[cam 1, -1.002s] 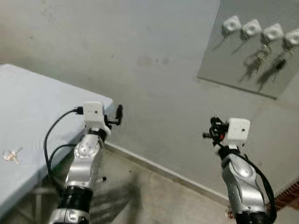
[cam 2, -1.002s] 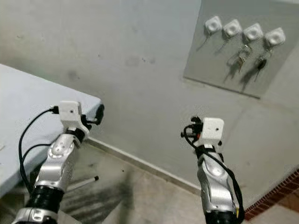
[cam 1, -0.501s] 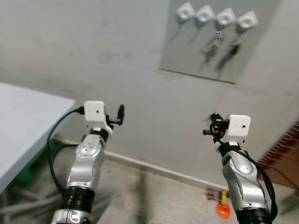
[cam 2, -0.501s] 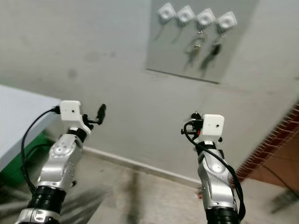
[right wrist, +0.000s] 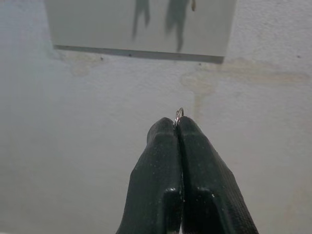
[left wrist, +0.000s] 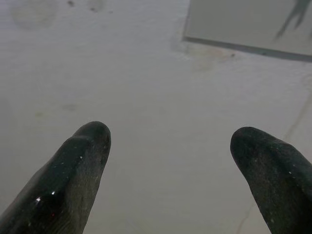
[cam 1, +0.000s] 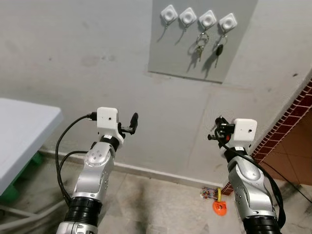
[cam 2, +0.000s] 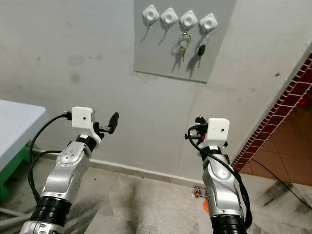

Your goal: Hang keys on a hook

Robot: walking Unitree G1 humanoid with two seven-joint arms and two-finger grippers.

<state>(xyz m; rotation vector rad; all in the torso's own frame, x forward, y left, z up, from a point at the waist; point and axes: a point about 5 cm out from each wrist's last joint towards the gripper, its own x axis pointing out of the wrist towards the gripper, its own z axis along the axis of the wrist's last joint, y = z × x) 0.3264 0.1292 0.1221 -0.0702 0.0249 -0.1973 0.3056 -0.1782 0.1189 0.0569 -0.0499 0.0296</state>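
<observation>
The grey wall board (cam 1: 202, 41) carries four white hooks (cam 1: 198, 18) in a row; two hold hanging keys (cam 1: 199, 43), two are bare. Below the board, the right gripper (right wrist: 178, 127) is pinched closed on a key ring (right wrist: 179, 116), of which only a thin sliver pokes out. The left gripper (left wrist: 168, 146) hovers below the board too, fingers spread with nothing between them.

Grey plaster wall (cam 1: 87, 53) — concrete floor (cam 1: 156, 204), red tiling (cam 1: 287, 126), white table (cam 1: 19, 131).
</observation>
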